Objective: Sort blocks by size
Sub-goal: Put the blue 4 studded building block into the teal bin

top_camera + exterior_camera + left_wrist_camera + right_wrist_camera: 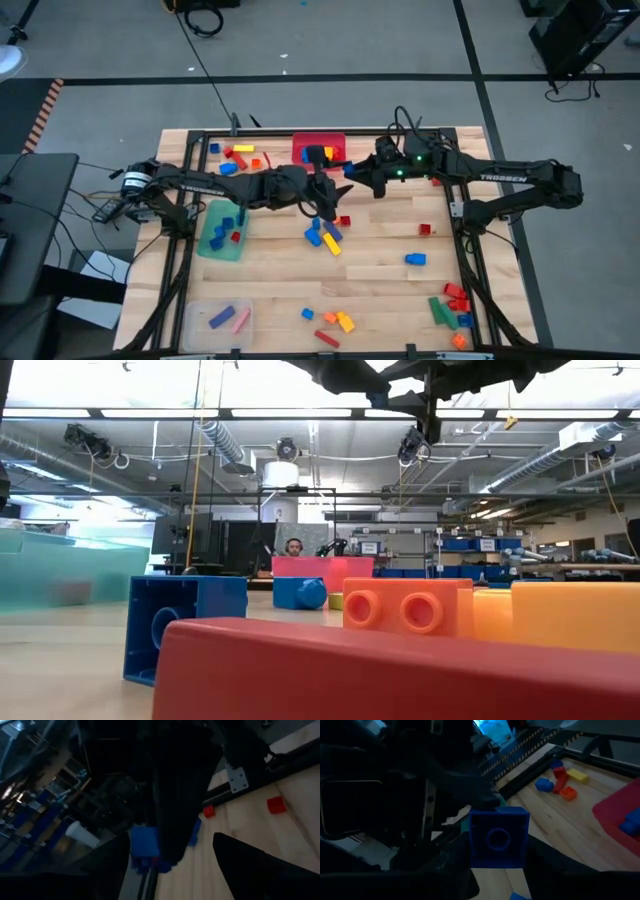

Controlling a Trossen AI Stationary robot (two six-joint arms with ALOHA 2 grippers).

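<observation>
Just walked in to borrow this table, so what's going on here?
A two-armed robot is sorting toy blocks into bins. The right end effector holds a blue square block in the air near the red bin. The left end effector hangs open close by, over the middle of the table. Many blocks are scattered loose; a few lie in the green bin and the clear bin.

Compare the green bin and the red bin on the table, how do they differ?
The green bin is translucent and lies near the table's left side; the red bin is solid-coloured and sits at the far edge, mid-table. The green bin's blocks show in full; part of the red bin lies under the arms. Both are rectangular and hold blue blocks.
</observation>
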